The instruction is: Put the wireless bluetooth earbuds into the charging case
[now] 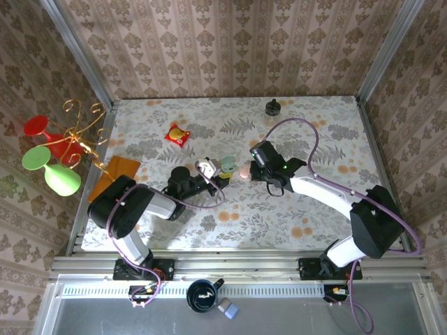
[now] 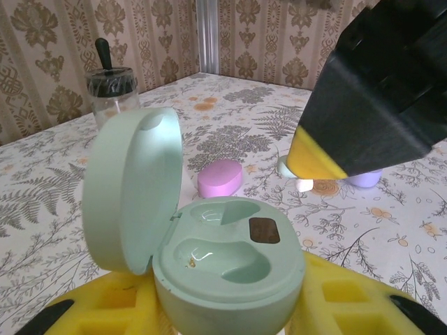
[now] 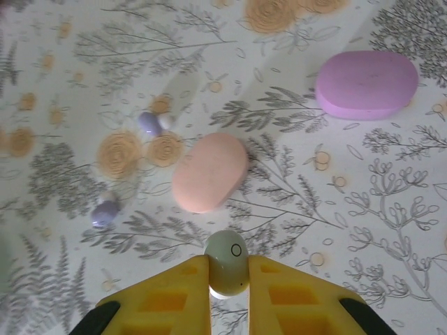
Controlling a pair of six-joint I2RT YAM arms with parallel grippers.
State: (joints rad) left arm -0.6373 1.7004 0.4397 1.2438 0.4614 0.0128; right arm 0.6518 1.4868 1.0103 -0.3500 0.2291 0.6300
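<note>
My left gripper [image 2: 230,310] is shut on the base of a mint-green charging case [image 2: 227,269]. Its lid stands open at the left and both wells are empty. From above, that case [image 1: 228,165] sits at the left gripper's [image 1: 222,176] tips. My right gripper [image 3: 228,279] is shut on a pale greenish-white earbud [image 3: 227,264], held above the table a little right of the case. Its yellow finger [image 2: 314,157] hangs at the upper right in the left wrist view. Two lilac earbuds [image 3: 150,123] [image 3: 105,209] lie loose on the cloth.
A pink case [image 3: 209,172] and a lilac case [image 3: 367,84] lie shut under the right gripper [image 1: 252,166]. A white object [image 1: 206,167] sits by the left gripper. A jar [image 1: 272,107], a snack packet [image 1: 177,135] and an orange cloth [image 1: 115,171] lie further off.
</note>
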